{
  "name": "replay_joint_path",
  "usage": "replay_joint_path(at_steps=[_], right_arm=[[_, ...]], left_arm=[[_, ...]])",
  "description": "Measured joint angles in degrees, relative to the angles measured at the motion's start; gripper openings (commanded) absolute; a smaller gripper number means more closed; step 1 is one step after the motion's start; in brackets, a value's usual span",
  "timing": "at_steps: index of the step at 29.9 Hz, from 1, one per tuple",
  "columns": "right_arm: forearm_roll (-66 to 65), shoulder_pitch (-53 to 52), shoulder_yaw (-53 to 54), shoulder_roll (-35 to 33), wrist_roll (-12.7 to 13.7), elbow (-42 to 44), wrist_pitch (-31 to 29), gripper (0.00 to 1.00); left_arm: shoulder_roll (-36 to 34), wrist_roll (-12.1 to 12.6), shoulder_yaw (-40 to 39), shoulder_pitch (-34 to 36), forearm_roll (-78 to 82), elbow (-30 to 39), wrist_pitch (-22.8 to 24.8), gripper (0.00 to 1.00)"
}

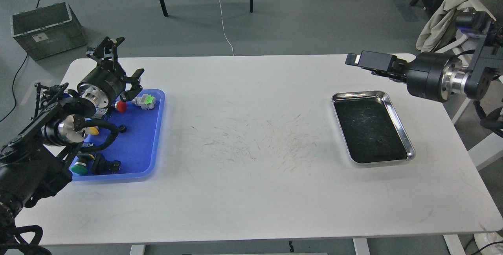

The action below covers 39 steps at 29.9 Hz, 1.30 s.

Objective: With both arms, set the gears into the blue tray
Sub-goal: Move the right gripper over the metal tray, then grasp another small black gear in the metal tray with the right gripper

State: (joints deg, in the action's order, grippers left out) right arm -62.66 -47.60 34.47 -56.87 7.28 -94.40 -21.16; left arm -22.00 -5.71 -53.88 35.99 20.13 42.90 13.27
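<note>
The blue tray (146,149) lies at the table's left side. One small black gear (122,128) rests on its floor near the middle. My left gripper (122,61) hovers above the tray's far left corner, open and empty, fingers pointing away from me. A tiny dark speck, possibly another gear (379,141), lies in the steel tray (395,109) at the right. My right gripper (365,61) reaches in level from the right, above the table just behind the steel tray. It is seen edge-on, so its two fingers cannot be told apart.
Push-button switches share the blue tray: a red one (121,106), a grey and green one (145,100), a yellow one (93,131), a green one (79,168) and a black one (105,164). A grey crate (43,27) and a cloth-draped chair (444,23) stand beyond the table.
</note>
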Motion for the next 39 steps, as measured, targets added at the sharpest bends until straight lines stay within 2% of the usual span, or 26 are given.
replay_joint_path(at_steps=[5,14,18,28,39], right_arm=[[-7.86,1.26,-4.91,-2.46,0.08,-1.21,-0.01,0.98],[-21.24,5.57,-7.48,-2.06,-0.13,0.92,0.5,0.98],[-26.67,9.09,-7.44,0.4,-0.23,5.39,1.61,0.98],[-30.15,14.15,-7.37,10.45,-0.35,17.15,8.86,0.98],[-32.15,15.17,-9.57,14.23,-0.94,25.14,12.84,0.93]], left_arm=[[-0.02,-0.07,0.0,-0.12,0.0,-0.08,0.0,0.98],[0.04,-1.13,0.09,-0.63,0.0,-0.1,0.0,0.98],[-0.04,-1.14,0.09,-0.65,0.06,-0.11,-0.12,0.98],[-0.06,-1.15,0.79,-0.66,0.09,-0.22,-0.08,0.98],[-0.3,-1.15,1.23,-0.41,0.09,-0.23,-0.06,0.98]])
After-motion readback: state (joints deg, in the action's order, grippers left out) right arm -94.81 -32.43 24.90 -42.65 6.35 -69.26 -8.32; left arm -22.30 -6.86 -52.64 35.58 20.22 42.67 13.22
